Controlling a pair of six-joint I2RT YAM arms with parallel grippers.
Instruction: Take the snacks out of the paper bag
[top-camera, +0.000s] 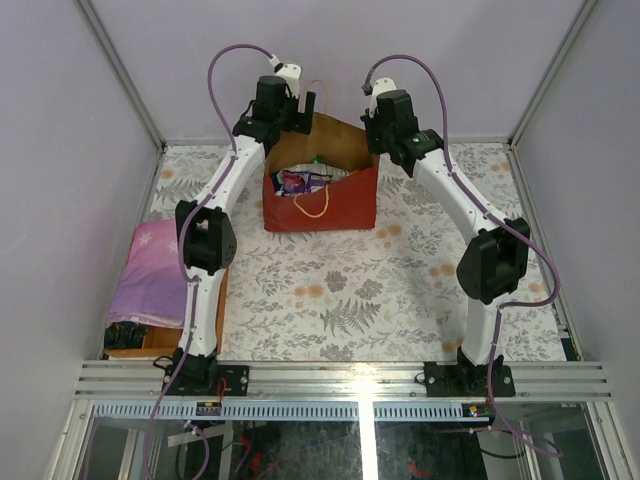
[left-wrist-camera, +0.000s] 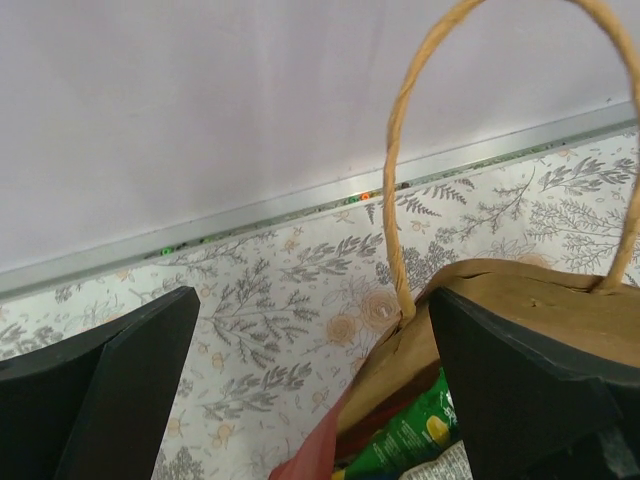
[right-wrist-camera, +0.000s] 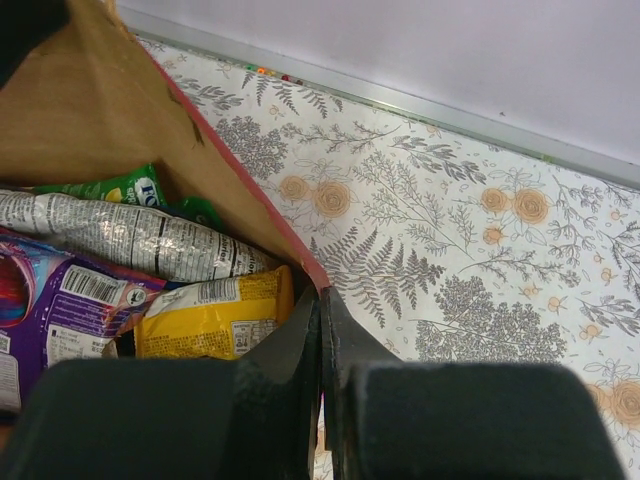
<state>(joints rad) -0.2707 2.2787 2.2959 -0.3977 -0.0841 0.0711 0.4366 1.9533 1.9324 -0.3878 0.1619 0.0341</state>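
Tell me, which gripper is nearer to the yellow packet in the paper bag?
Right. The right gripper pinches the rim of the paper bag just beside the yellow packet; the left gripper hangs open over the opposite corner, by the cord handle.

The paper bag (top-camera: 320, 208), red outside and brown inside, stands upright and open toward the far middle of the counter (top-camera: 340, 300). Its front handle (top-camera: 312, 205), a tan cord, hangs down the red face. The rear handle (left-wrist-camera: 400, 200) arches upright over the back rim. The top edge of the right wall is pinched in the right tool (right-wrist-camera: 322, 300). Inside lie the snacks (top-camera: 303, 182): a purple packet (right-wrist-camera: 60, 300), a yellow packet (right-wrist-camera: 215, 318), a silver-backed packet (right-wrist-camera: 130, 235) and a green packet (right-wrist-camera: 120, 187) against the brown wall.
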